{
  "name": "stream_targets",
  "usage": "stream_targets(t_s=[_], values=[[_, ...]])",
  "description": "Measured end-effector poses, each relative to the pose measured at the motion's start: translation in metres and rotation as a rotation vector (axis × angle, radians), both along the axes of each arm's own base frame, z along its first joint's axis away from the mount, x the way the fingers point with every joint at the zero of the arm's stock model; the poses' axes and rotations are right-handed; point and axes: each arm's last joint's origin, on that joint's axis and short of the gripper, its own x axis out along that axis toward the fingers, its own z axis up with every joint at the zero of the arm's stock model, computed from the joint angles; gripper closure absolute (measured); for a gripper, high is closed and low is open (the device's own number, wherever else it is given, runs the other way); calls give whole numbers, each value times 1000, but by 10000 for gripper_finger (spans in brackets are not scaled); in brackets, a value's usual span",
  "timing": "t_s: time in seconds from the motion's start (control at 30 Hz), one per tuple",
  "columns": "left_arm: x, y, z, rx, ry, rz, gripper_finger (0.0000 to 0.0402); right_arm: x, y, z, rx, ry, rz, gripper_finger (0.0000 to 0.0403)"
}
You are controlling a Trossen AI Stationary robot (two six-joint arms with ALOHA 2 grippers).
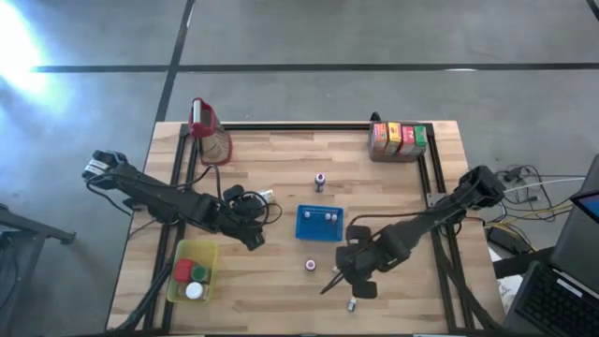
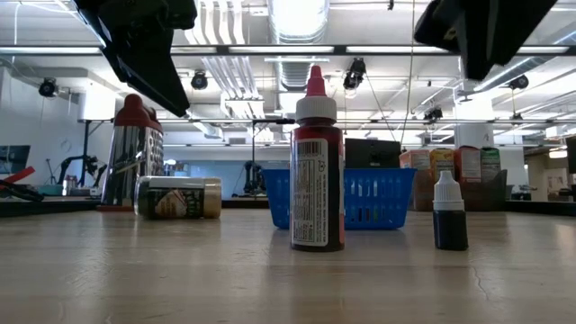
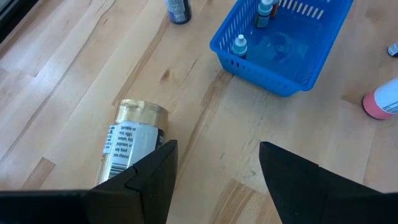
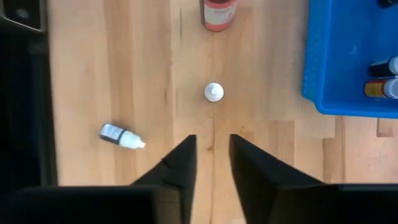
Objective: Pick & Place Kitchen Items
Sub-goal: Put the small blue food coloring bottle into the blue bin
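- Our right gripper (image 4: pixel 212 163) hangs over the front of the table with its fingers only slightly parted and nothing between them; the gap we see is narrow.
- Directly ahead of it stands a tiny white-capped bottle (image 4: pixel 213 93), upright and alone on the wood, with the red bottle (image 4: pixel 218 14) beyond it and another small bottle lying on its side (image 4: pixel 122 137) off to one side.
- We judge the upright bottle to be the pick. To take it well we should spread the fingers wider first, then descend with the cap centred between them, so no fingertip knocks it over.
- The blue basket (image 1: pixel 308 227) sits just beside, already holding small bottles; it looks like the drop spot, though we cannot be sure.
- Our left gripper (image 3: pixel 214 163) waits with its fingers spread and empty, near the tipped gold-lidded jar (image 3: pixel 132 140). It should stay put while the right works.
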Motion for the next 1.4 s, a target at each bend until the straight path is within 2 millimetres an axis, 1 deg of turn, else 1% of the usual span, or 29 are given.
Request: stream_targets(t_s=[0.1,0.2,0.27,0.37,0.53,0.7,1.07,1.23,1.4], values=[[0,0,0,0,0,0,170,8,1,-9,-2,1,-6,263],[0,0,0,0,0,0,170,14,4,-16,-2,-13,11,233],[0,0,0,0,0,0,170,16,5,-20,-9,-16,15,220],[0,0,0,-2,-5,0,170,19,5,-28,-37,-4,9,212],[0,0,0,-2,-5,0,170,25,5,-37,-49,7,10,220],[1,0,0,-2,-6,0,170,30,6,-51,-70,30,28,233],[1,0,0,-4,-9,0,170,38,9,-73,-89,66,44,221],[1,0,1,-4,-11,0,170,39,10,-81,-98,82,46,236],[1,0,1,-4,-10,0,170,40,9,-81,-98,82,44,258]])
